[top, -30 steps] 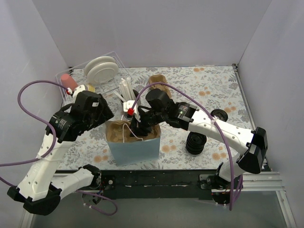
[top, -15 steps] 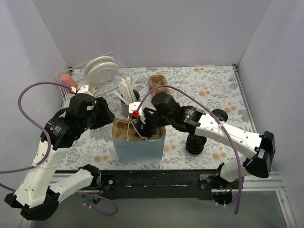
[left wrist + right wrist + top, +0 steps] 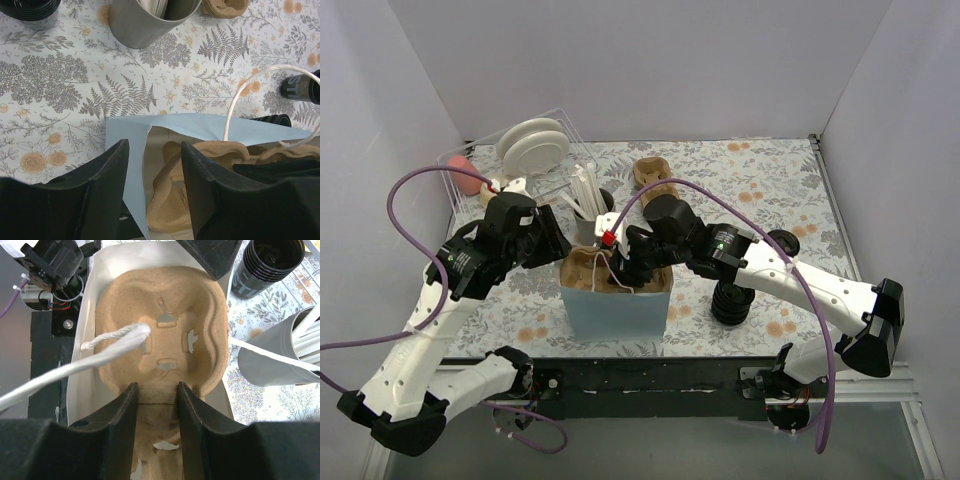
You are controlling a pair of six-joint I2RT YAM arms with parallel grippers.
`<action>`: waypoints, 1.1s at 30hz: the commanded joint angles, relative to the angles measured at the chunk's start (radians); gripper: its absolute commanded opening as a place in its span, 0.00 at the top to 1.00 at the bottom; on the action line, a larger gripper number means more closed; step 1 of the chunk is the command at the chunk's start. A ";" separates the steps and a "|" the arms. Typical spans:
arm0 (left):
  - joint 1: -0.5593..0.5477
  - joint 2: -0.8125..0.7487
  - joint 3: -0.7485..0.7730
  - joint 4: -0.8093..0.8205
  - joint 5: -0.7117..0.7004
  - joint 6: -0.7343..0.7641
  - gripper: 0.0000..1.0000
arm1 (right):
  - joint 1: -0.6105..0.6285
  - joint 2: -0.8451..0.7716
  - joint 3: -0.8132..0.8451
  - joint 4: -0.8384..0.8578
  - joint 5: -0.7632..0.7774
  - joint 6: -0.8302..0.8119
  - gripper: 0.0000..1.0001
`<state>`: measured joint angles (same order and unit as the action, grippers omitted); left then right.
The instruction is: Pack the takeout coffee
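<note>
A light blue paper bag (image 3: 615, 312) stands open at the table's near middle, with a brown pulp cup carrier (image 3: 582, 272) inside it. My right gripper (image 3: 620, 272) reaches into the bag. In the right wrist view it (image 3: 156, 390) is shut on the carrier's (image 3: 160, 305) middle ridge. My left gripper (image 3: 152, 150) is open and straddles the bag's left wall (image 3: 125, 150). A white cord handle (image 3: 230, 105) arches over the opening. The takeout coffee (image 3: 782, 241), black and lidded, stands to the right, behind my right forearm and apart from both grippers.
A ribbed stack of black lids (image 3: 732, 300) stands right of the bag. A metal cup of straws (image 3: 586, 222) is just behind the bag, and open black cups (image 3: 272, 260) stand beside it. Spare carriers (image 3: 650, 175) and a clear bin of white plates (image 3: 532, 148) lie further back.
The bag has shifted a little right and stands more squarely. My right gripper has carried the carrier a little right with it. My left gripper has moved right, along with the bag's left rim.
</note>
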<state>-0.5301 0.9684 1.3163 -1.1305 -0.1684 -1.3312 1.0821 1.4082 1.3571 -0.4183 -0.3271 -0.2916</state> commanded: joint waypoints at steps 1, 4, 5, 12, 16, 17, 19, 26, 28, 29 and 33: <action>0.001 -0.011 0.008 0.000 -0.033 0.012 0.55 | -0.001 -0.025 -0.013 -0.037 0.005 0.005 0.82; 0.001 -0.008 0.023 -0.012 -0.039 0.009 0.55 | -0.004 -0.028 -0.019 -0.037 0.005 0.002 0.82; 0.001 -0.010 0.029 -0.021 -0.042 0.007 0.55 | -0.005 -0.028 -0.019 -0.037 0.003 0.002 0.82; 0.001 -0.011 0.038 -0.052 -0.077 0.001 0.53 | -0.005 -0.026 -0.009 -0.045 -0.007 0.002 0.82; 0.001 -0.004 0.014 -0.028 -0.057 0.006 0.52 | -0.005 -0.023 -0.001 -0.045 -0.026 0.003 0.82; 0.001 -0.002 0.008 -0.012 -0.054 0.006 0.52 | -0.005 -0.022 -0.001 -0.045 -0.033 0.003 0.82; 0.001 -0.002 -0.011 0.018 -0.042 0.009 0.52 | -0.007 -0.022 -0.001 -0.045 -0.067 0.006 0.82; 0.001 0.013 -0.035 0.067 -0.026 0.007 0.50 | -0.005 -0.015 -0.001 -0.062 -0.174 -0.007 0.82; 0.001 0.019 -0.045 0.072 -0.029 0.004 0.50 | -0.005 -0.012 0.004 -0.060 -0.191 -0.015 0.81; 0.001 0.020 -0.049 0.075 -0.031 0.003 0.50 | -0.005 -0.011 0.007 -0.060 -0.197 -0.018 0.81; 0.001 0.018 -0.063 0.081 -0.029 -0.003 0.50 | -0.005 0.006 0.045 -0.065 -0.204 -0.021 0.81</action>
<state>-0.5297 0.9852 1.2755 -1.0588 -0.2005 -1.3331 1.0729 1.4063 1.3556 -0.4549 -0.4614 -0.3035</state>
